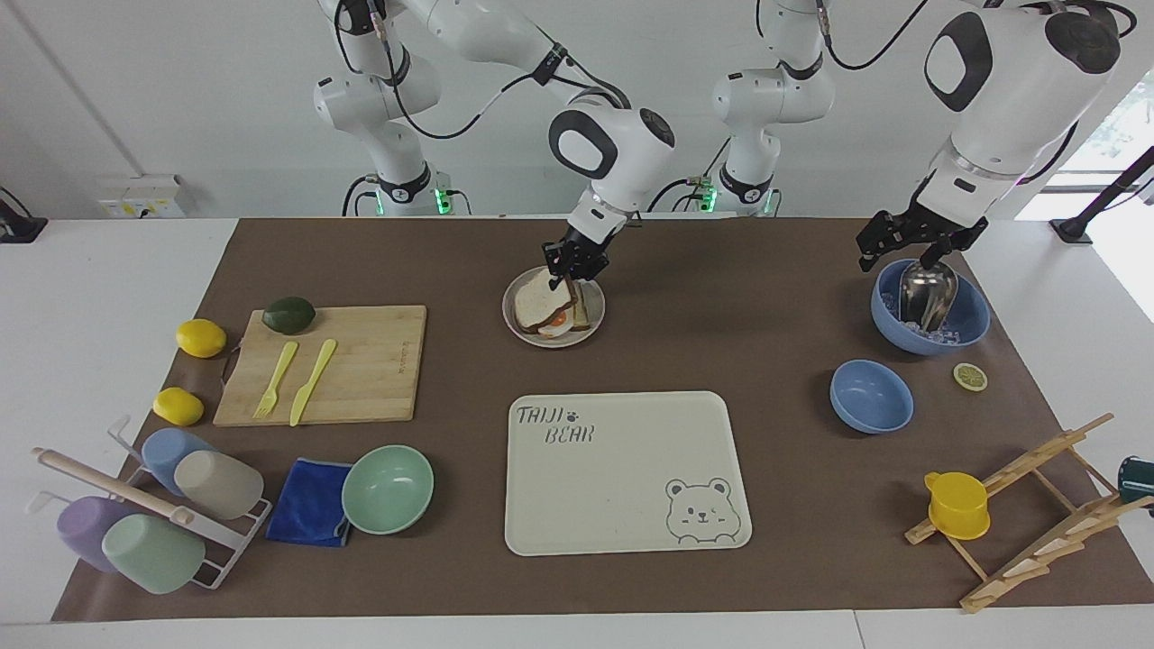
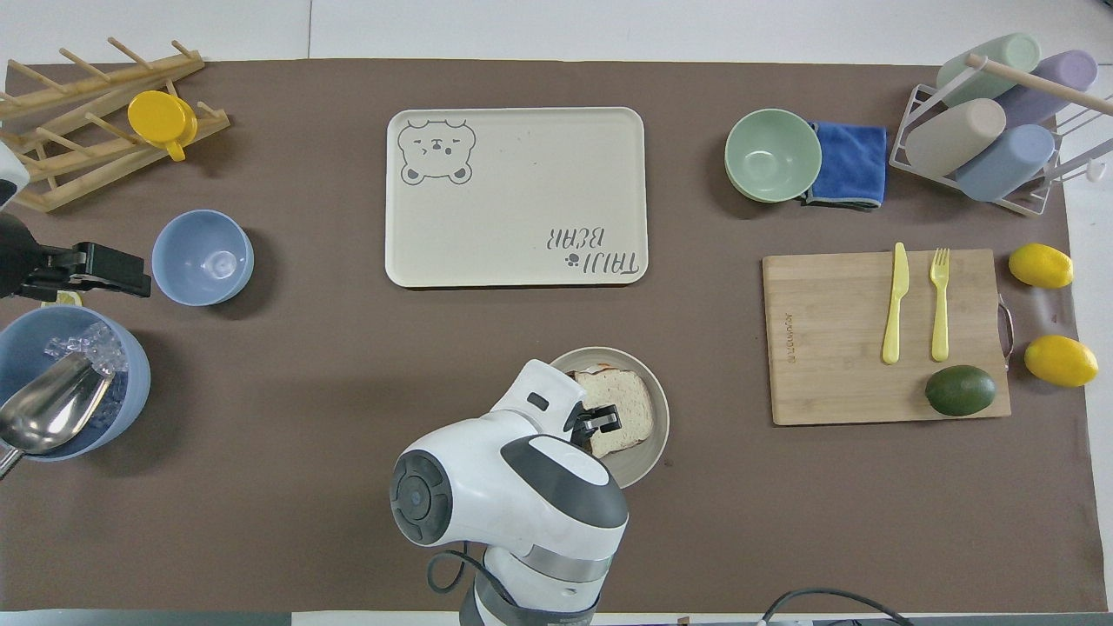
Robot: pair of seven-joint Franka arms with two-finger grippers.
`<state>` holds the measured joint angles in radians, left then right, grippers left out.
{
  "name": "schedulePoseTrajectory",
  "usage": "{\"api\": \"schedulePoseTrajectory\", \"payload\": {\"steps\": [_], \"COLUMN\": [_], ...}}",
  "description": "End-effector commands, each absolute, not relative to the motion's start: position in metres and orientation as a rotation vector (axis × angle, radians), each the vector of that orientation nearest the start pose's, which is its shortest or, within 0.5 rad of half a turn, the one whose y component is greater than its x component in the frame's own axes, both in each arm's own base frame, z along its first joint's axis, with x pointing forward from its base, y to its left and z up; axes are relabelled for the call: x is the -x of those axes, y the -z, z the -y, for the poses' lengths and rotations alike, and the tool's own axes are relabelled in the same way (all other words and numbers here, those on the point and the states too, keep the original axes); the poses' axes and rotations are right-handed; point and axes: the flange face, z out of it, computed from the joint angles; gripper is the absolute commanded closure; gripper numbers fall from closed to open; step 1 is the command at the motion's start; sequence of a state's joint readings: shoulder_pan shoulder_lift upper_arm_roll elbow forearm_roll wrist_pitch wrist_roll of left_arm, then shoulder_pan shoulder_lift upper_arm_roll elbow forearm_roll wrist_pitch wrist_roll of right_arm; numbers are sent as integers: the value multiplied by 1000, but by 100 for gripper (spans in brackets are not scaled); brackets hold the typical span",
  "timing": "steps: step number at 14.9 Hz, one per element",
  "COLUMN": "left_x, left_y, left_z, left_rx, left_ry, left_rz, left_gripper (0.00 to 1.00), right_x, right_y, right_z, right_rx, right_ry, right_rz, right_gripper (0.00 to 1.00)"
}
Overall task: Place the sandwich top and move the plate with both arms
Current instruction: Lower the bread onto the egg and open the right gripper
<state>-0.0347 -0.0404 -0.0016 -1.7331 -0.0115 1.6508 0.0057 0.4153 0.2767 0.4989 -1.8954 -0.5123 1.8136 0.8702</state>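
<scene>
We see the right gripper [image 1: 572,267] low over the plate [image 1: 518,323], its jaws closed on the sandwich top [image 1: 539,293], which leans tilted over the egg slice [image 1: 561,320] lying on that plate. The plate sits on the counter [image 1: 721,361] near the robots, between the cutting board [image 1: 361,379] toward the right arm's end and the large blue bowl [image 1: 969,324] toward the left arm's end. The bear tray [image 1: 622,505] lies farther from the robots than the plate, well apart from it.

The left gripper [image 1: 906,243] waits high above the table near the large blue bowl, which holds ice and a metal scoop [image 1: 929,293]; its jaws stand open, holding nothing.

We count two blue bowls, the smaller [image 1: 870,395] farther out, one mint-green bowl [image 1: 388,489] touching one blue cloth [image 1: 311,503], two lemons [image 1: 200,338], one avocado [image 1: 288,315], one yellow fork [image 1: 275,368], one yellow knife [image 1: 313,380], four cups on a rack [image 1: 149,514], one yellow cup [image 1: 957,505] on a wooden rack.
</scene>
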Motion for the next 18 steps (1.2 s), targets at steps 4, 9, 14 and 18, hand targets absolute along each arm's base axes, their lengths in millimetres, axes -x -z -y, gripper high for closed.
{"api": "schedulePoseTrajectory", "payload": {"steps": [4,9,14,18], "left_x": [-541,-541,-539,-535], "left_y": [-579,-578,-576,-569], "left_z": [16,16,20,27], "left_rx": [3137,3138,3138,3141], "left_ry": [-65,-67,-60,-46], "left_rz": [-65,-58,-41,-2], "left_gripper": [0,0,0,0], "right_x": [-396,-399,-425,-482], "right_y": [-350,-354,-388,-465], "right_z": [-425,-426,-416,-349], "right_rx": [3524,3479,3337,3198], "right_ry": [130,99,17,10], "right_rz": [408,355,156,-10], "right_gripper": [26,0,0,0]}}
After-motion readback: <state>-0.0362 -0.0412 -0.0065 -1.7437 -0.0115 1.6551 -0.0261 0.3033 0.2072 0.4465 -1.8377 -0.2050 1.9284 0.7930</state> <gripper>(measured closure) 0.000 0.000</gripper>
